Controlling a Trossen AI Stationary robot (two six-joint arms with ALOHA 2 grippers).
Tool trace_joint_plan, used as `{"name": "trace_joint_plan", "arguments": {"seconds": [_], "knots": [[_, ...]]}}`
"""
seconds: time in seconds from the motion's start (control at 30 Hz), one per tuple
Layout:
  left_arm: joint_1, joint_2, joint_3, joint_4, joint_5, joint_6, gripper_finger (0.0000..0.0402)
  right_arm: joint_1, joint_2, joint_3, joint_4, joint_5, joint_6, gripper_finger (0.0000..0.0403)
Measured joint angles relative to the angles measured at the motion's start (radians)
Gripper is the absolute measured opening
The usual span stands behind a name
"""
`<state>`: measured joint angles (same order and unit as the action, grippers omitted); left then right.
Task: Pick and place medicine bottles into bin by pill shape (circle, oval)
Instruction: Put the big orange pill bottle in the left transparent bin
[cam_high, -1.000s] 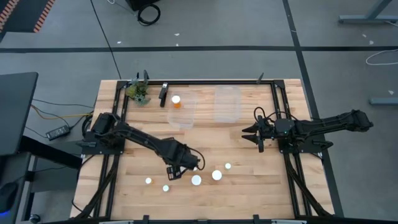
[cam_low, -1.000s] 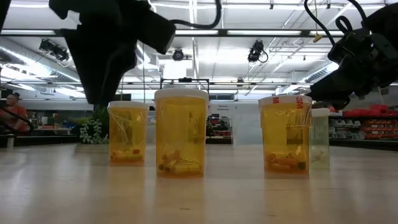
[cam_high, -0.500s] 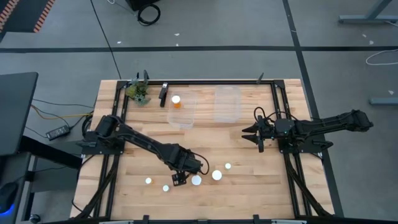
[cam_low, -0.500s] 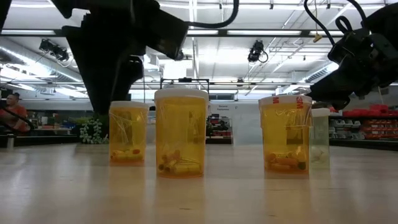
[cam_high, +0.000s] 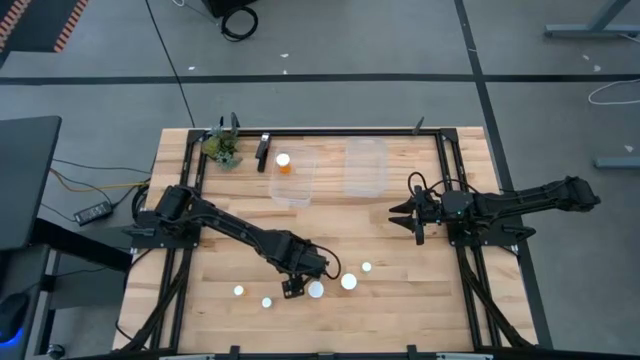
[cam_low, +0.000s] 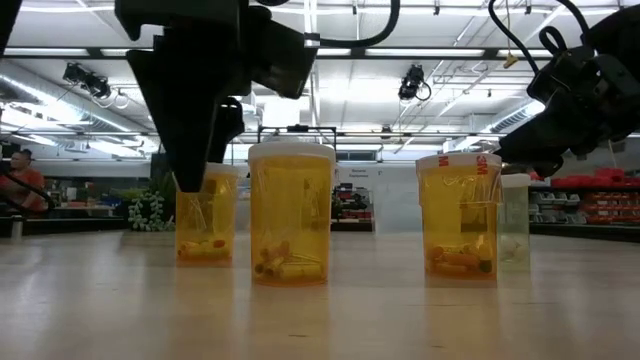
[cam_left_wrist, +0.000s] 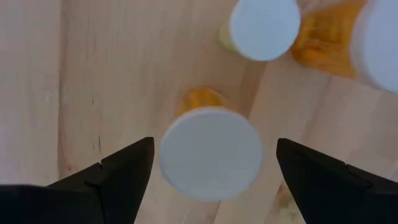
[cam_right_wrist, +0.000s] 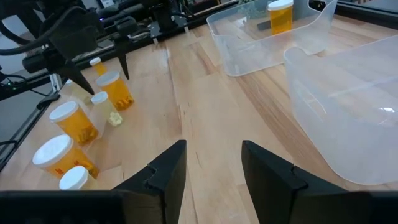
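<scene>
- Left pincer (cam_high: 292, 289): shifted from beside the white-capped orange plastic medicine bottles toward the bench's near edge; now directly over one white-capped orange bottle (cam_left_wrist: 211, 152), which sits between its spread fingers (cam_left_wrist: 121, 177).
- Left pincer, low view (cam_low: 200, 165): has dropped lower, its tip now overlapping the leftmost orange bottle (cam_low: 206, 215).
- Jaws: widened to fully apart.

high: overhead | low: tabletop-level | wrists: close, forward | shared: bottles (cam_high: 316, 289)
</scene>
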<state>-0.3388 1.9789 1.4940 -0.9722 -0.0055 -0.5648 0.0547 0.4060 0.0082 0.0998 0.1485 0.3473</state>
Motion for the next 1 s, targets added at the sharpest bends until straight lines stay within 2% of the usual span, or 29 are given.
{"name": "trace_joint_plan", "arguments": {"seconds": [0.2,0.73,0.87,1.0], "knots": [[0.011,0.0,0.0,0.024,-0.001,0.001,0.0318,0.0,0.0,0.0,0.0,0.0,0.0,0.0161],[0.049,0.0,0.0,0.018,0.005,0.014,0.0217,0.0,0.0,0.0,0.0,0.0,0.0,0.0161],[0.064,-0.002,0.0,-0.013,0.034,0.057,0.0211,0.0,0.0,0.0,0.0,0.0,0.0,0.0161],[0.093,-0.002,0.03,-0.106,0.036,0.08,0.0225,0.0,0.0,0.0,-0.001,0.0,0.0,0.0161]]}}
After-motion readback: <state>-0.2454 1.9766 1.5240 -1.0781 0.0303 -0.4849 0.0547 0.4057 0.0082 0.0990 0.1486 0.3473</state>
